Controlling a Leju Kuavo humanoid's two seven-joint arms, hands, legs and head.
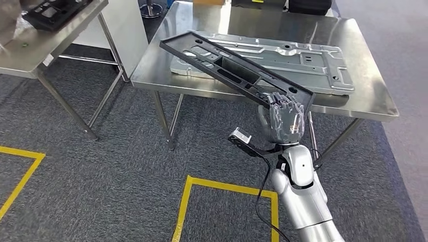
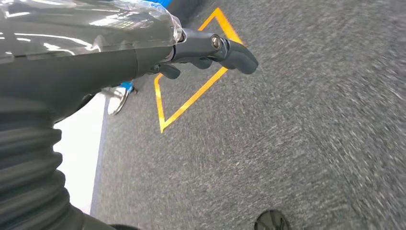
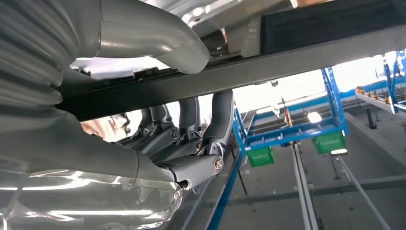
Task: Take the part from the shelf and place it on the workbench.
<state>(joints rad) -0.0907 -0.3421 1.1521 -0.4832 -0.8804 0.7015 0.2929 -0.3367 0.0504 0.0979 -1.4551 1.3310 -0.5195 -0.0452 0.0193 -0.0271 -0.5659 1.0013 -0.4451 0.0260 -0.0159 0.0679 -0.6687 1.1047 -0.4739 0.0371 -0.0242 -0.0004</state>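
- The right hand [image 1: 283, 118] grips one end of the black part [image 1: 233, 68], a long flat frame with cut-outs.
- In the right wrist view the thumb [image 3: 148, 36] lies on one face of the part [image 3: 268, 67] and the darker fingers [image 3: 210, 120] curl up against the other face, so the hand is clamped around that end.
- The part is tilted: the held end sits just off the near edge of the steel tabletop [image 1: 363, 91], and the free end reaches out over the tabletop toward its far left corner, raised clear of the surface.
- Under the part a silver metal plate [image 1: 308, 63] with stamped holes lies flat on the tabletop, taking up much of its middle.
- The left hand [image 2: 206, 50] hangs over grey carpet [image 2: 297, 143] marked with a yellow line [image 2: 191, 96]; its fingers are open and there is nothing in them.
- A second steel table [image 1: 30, 55] stands well apart to the left, with a black tray [image 1: 53, 11] on it.
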